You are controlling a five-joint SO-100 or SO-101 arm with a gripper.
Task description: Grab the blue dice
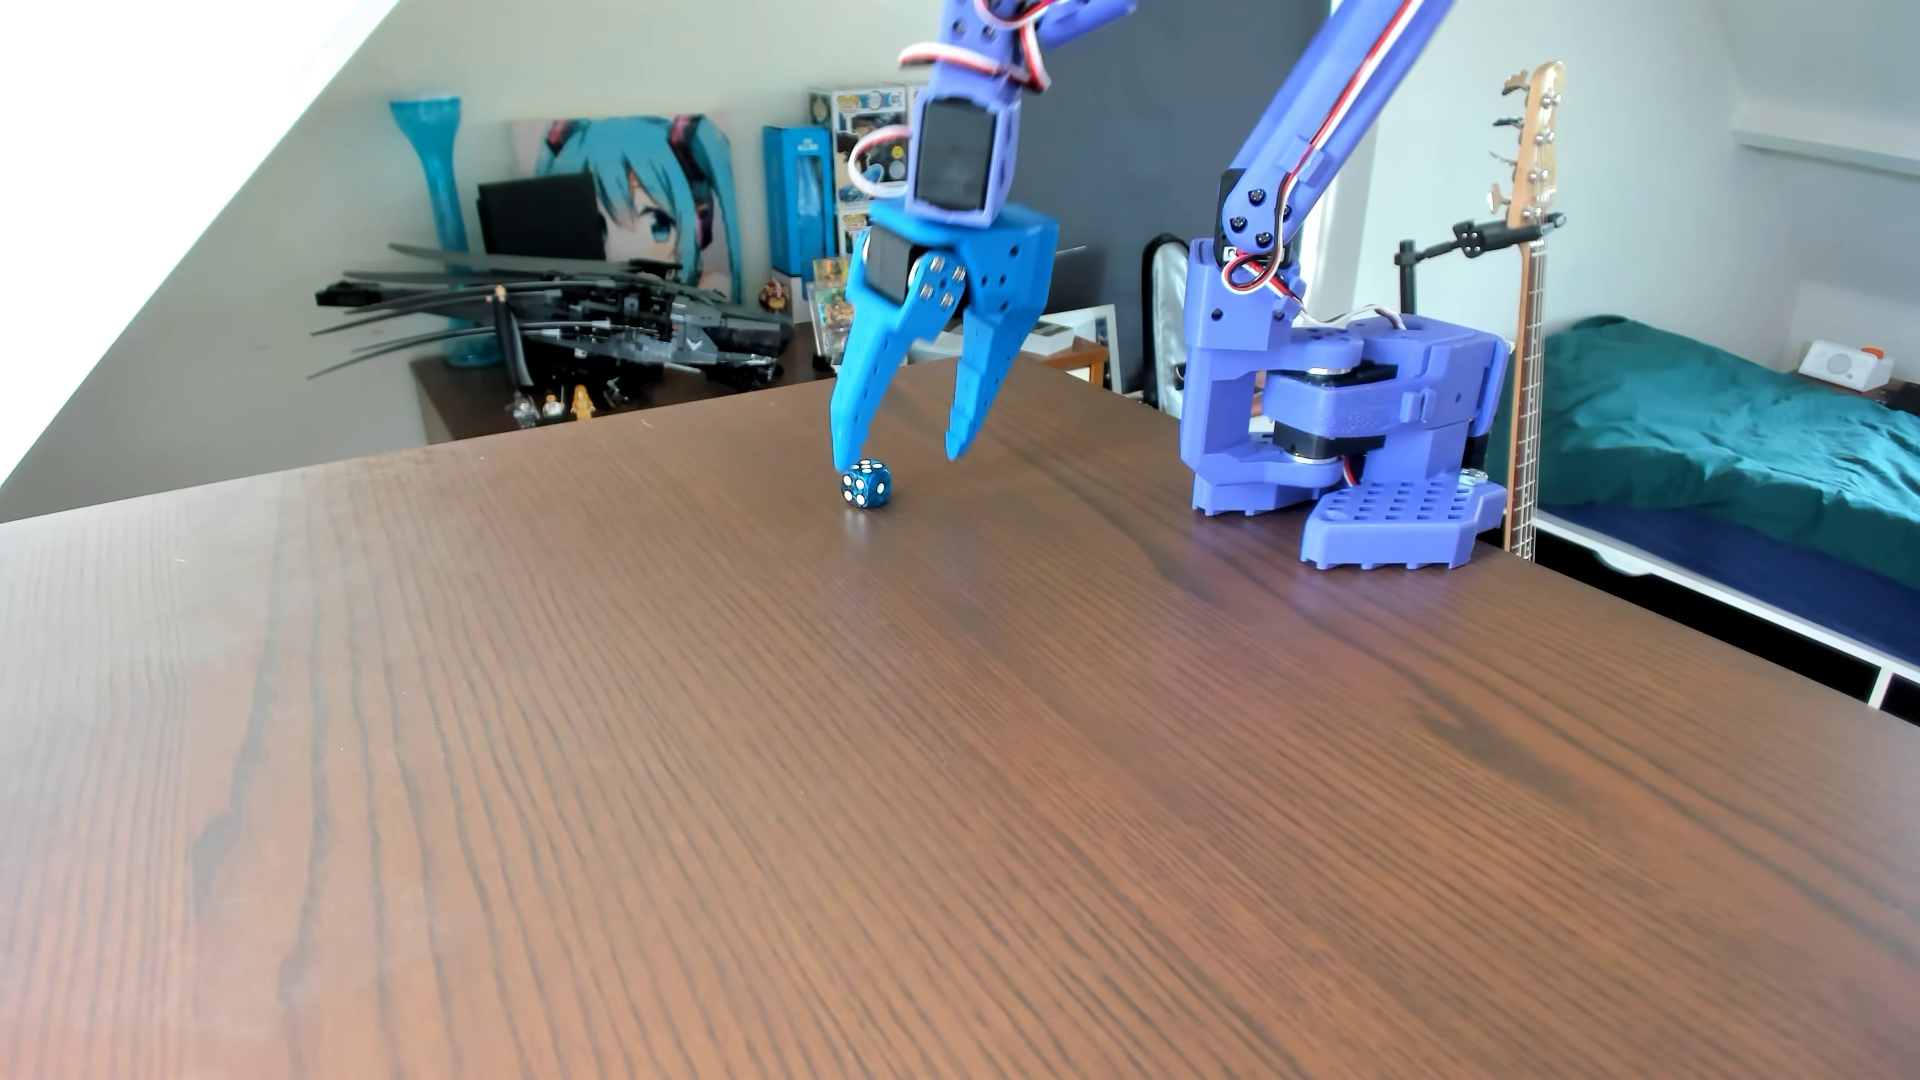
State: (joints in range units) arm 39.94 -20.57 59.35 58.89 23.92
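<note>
Bare wood-grain desk fills your foreground. Farther back, the blue dice sits on it, just below the left fingertip in the other view. Your gripper hangs over it, fingers spread apart, holding nothing.

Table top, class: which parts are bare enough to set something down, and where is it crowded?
The table is bare across its near half and left side. The far right corner is crowded: arm base, open gripper just above the blue dice.
</note>
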